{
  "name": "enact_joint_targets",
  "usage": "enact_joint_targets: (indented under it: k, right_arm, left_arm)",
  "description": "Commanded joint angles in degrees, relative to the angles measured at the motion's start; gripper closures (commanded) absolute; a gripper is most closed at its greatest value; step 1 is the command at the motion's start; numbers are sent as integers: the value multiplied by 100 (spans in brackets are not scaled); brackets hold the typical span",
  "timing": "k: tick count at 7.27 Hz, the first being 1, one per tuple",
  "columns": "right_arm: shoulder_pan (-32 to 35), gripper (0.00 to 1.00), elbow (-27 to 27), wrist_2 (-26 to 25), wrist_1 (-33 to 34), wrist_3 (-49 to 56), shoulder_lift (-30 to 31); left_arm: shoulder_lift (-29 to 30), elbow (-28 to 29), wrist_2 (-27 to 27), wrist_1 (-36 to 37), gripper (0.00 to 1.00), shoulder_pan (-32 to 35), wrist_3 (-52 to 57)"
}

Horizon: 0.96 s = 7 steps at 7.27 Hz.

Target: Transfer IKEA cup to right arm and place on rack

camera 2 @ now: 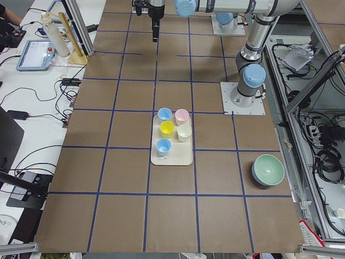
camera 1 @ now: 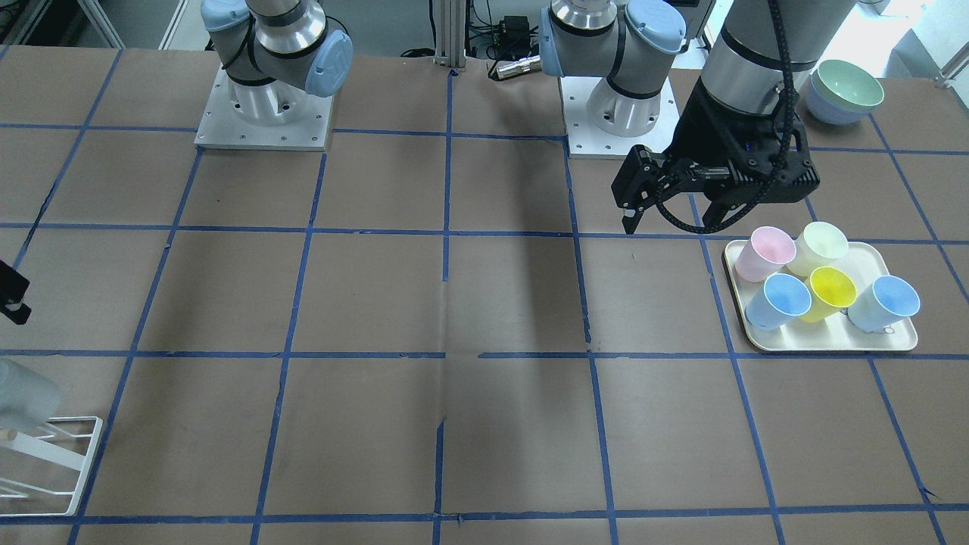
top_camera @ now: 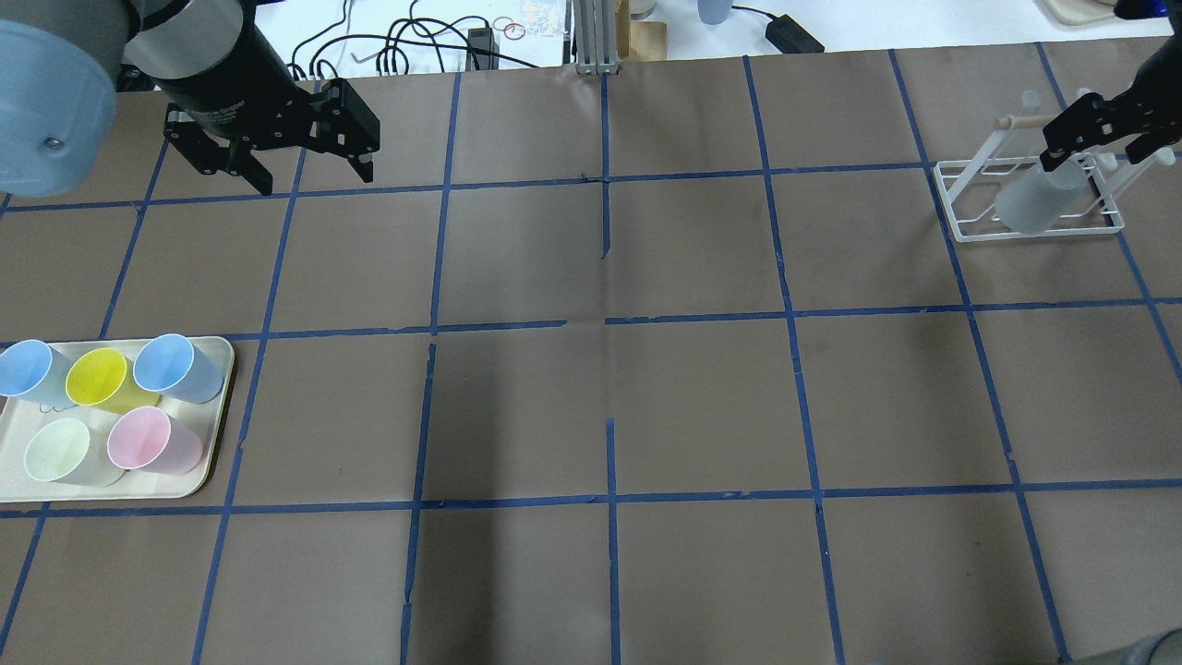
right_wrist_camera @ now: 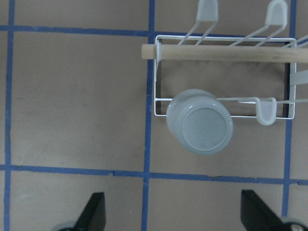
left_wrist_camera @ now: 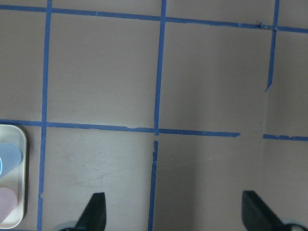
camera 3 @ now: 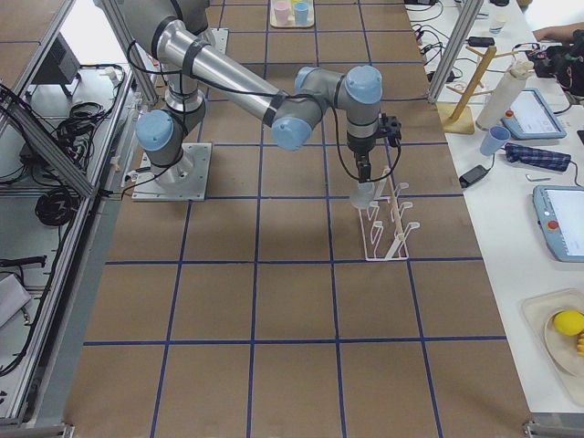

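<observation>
Right wrist-mounted view, IKEA cup on rack edge, right hand released, apart.

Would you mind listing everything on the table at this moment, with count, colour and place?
IKEA cup: one, pale grey, upside down on the rack.
rack: one, white wire with a wooden rod, table end on the robot's right.
tray: one, cream, table end on the robot's left.
light blue cups: two, on the tray.
yellow cup: one, between the blue ones.
pink cup: one, on the tray.
cream cup: one, beside the pink one.
bowls: two stacked, pale green in pale blue, robot's left corner.
left gripper: black, jaws open, empty.
right gripper: black, jaws open, above the IKEA cup.
</observation>
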<state>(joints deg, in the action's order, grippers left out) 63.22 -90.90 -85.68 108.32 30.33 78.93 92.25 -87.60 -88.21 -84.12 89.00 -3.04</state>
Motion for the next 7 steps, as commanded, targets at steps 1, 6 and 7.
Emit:
enact_joint_targets:
  k: [1,6,7]
  right_arm:
    - [408,0,29,-167,-757,-366,516]
    - [1654,0,3,-194,-1672,-1880,1308]
    - [2215,0,11,-430,-1717,-2247,1326]
  left_arm:
    - [13,-3,5,-43,0,21,14]
    - [4,6,-4,-78,0,-5,225]
    - [4,6,-4,-78,0,-14,242]
